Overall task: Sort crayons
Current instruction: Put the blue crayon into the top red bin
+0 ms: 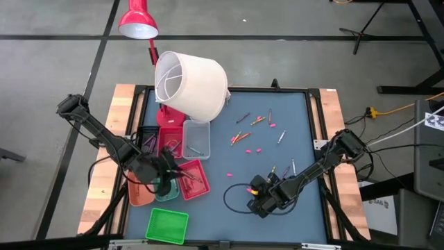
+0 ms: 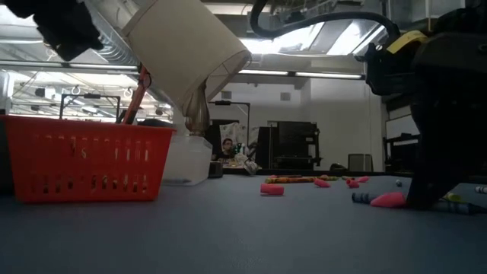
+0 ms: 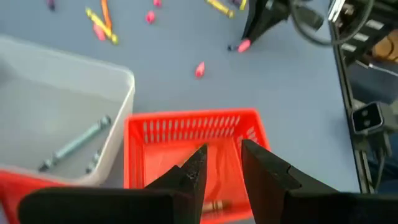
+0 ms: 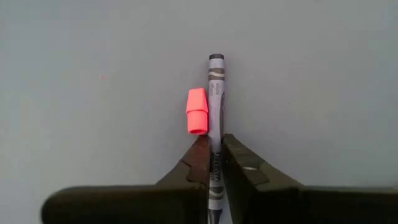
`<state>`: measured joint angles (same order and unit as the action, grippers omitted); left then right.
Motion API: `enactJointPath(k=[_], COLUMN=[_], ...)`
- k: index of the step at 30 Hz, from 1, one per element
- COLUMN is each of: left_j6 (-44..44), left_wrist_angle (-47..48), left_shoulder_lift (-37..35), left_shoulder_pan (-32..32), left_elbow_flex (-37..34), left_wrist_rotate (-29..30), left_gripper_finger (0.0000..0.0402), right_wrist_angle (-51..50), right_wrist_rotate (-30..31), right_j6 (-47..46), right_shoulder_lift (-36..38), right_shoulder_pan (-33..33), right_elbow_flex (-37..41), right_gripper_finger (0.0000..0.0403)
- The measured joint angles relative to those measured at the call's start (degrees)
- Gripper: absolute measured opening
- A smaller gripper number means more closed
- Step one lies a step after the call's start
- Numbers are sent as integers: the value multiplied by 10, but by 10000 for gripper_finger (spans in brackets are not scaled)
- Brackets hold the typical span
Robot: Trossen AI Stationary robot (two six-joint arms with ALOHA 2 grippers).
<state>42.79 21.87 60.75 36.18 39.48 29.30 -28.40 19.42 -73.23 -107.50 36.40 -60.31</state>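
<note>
Grey crayon [image 4: 215,124]: pinched between the right gripper [image 4: 214,163] fingers, blunt end pointing to 12 o'clock beyond them.
Pink eraser cap [image 4: 196,110]: touching the crayon at 9 o'clock.
Left gripper [image 3: 222,169]: narrowly parted, empty, over the red basket [image 3: 189,127].

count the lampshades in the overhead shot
2: a red lampshade past the table's far edge, and a white lampshade tilted over its far left part. None looks hidden.

The table [image 1: 305,139] has a matt blue top with bare wood side rails. The red tray [image 3: 186,134] is slotted plastic, the clear tray [image 3: 37,81] frosted plastic. The crayon [image 4: 216,93] wears a paper wrapper.
</note>
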Motion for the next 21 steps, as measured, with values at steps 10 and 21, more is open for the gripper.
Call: enactJointPath(k=[10, 21], left_j6=[-72, -74], left_wrist_angle=[-37, -38], left_shoulder_lift=[0, 0], left_shoulder_pan=[0, -1], left_elbow_flex=[0, 0], left_wrist_rotate=[22, 44], left_gripper_finger=[84, 84], right_wrist_angle=[0, 1], right_wrist_rotate=[13, 83], right_j6=[0, 33], right_shoulder_lift=[3, 61], right_shoulder_pan=[0, -2], right_elbow_flex=[0, 2], right_gripper_finger=[15, 20])
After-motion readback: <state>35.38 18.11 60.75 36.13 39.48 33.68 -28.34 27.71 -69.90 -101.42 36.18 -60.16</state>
